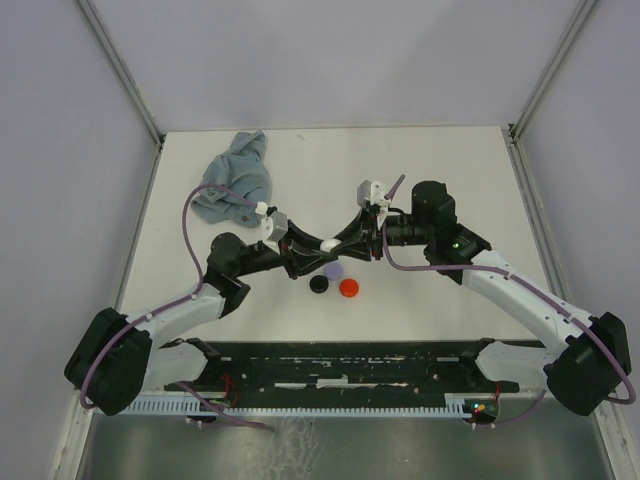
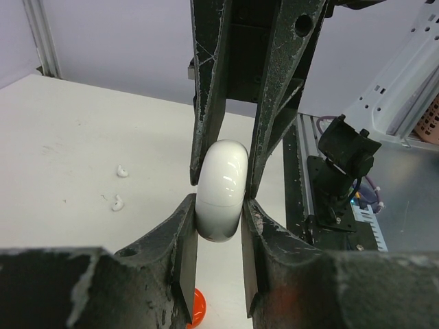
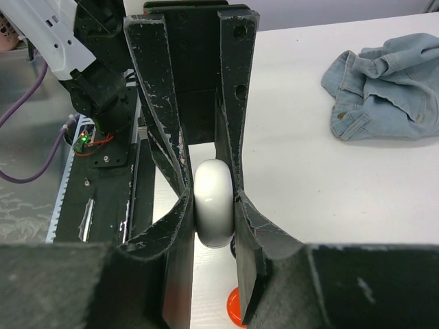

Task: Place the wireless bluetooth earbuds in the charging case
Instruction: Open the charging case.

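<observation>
So both arms meet in the middle of the top view, and they've both got hold of the same white case (image 2: 221, 188). The left gripper (image 1: 316, 249) comes in from the left with its fingers pinching the case on its two flat sides. The right gripper (image 1: 342, 244) comes in from the right and is clamped on it too. In each wrist view the case sits dead centre, squeezed between four black fingers and held up off the table (image 1: 450, 170). It looks closed to me.

Two tiny white earbuds (image 2: 122, 171) lie on the table at middle left of the left wrist view, close together and well apart from the case.

Just below the grippers in the top view there's a lavender disc (image 1: 334, 270), a black disc (image 1: 319, 284) and a red disc (image 1: 348, 288). A crumpled denim cloth (image 1: 236, 178) sits upper left.
</observation>
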Controlling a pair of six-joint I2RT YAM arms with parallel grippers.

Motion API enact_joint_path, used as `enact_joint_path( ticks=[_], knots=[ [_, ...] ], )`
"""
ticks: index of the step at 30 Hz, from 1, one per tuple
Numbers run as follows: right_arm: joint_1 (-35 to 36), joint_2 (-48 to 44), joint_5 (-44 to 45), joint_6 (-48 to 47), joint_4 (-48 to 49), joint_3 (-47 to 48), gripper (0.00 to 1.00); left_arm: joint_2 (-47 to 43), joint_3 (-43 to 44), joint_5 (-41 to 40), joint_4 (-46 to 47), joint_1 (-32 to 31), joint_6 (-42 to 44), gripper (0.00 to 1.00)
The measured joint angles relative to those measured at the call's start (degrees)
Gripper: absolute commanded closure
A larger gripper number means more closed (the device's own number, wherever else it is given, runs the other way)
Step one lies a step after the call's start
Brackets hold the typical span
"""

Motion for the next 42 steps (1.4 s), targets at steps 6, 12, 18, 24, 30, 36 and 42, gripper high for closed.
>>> enact_joint_path(
  ticks=[6, 12, 18, 24, 30, 36, 42],
  knots=[
    [0.1, -0.2, 1.6, -0.2, -0.2, 0.0, 0.53, 0.1, 0.0, -0.1, 0.0, 0.0, 0.1, 0.95],
    [0.3, -0.8, 4.8, -0.7, -0.6, 0.0, 0.46, 0.1, -0.7, -0.2, 0.4, 0.0, 1.0, 0.97],
    [0.4, -1.6, 7.3, -1.1, -1.7, 0.0, 0.45, -0.6, -1.7, -1.4, 0.5, -0.4, 3.5, 0.97],
    [0.4, -2.0, 10.5, -1.1, -2.7, 0.4, 0.42, -0.9, -2.6, -1.5, 0.1, -0.4, 4.6, 0.97],
    [0.3, -2.0, 16.5, -0.8, -5.0, 2.0, 0.39, -1.0, -2.9, -1.6, -0.1, -0.9, 5.2, 0.97],
    [0.3, -1.9, 22.1, 1.4, -7.2, 2.5, 0.31, -1.0, -3.7, -4.2, -0.1, -0.9, 5.2, 0.97],
    [-0.9, 1.9, 35.6, 4.8, -15.5, 6.6, 0.29, -0.7, -6.0, -9.3, 0.0, -1.0, 5.6, 0.97]
  ],
)
